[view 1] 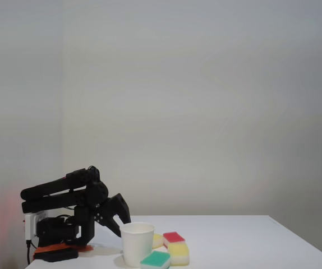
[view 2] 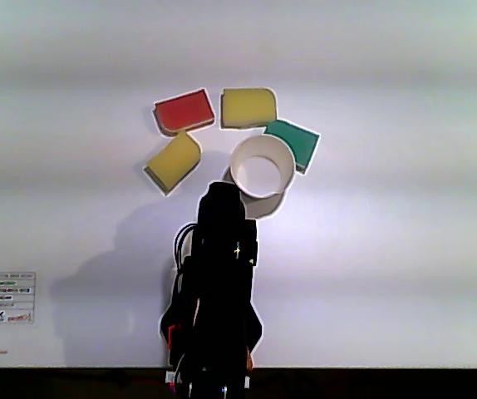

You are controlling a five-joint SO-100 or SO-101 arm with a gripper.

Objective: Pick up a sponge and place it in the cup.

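The white paper cup (view 1: 137, 244) (view 2: 261, 170) stands upright on the white table. Around it lie a yellow sponge (view 2: 248, 108) (view 1: 179, 253) at the far side and a second yellow sponge (view 2: 173, 162) (view 1: 157, 241) to the upper left in the other view. My black gripper (view 1: 123, 227) (view 2: 222, 189) hangs low just short of the cup, on the arm's side, touching nothing and holding nothing. Its jaws are black against the black arm, so their gap is unclear.
A red-topped sponge (view 2: 184, 111) (view 1: 173, 237) and a green-topped sponge (view 2: 295, 143) (view 1: 155, 259) lie close to the cup. The arm's base (view 1: 60, 232) sits at the table's left end in the fixed view. A label sheet (view 2: 4, 298) lies at lower left.
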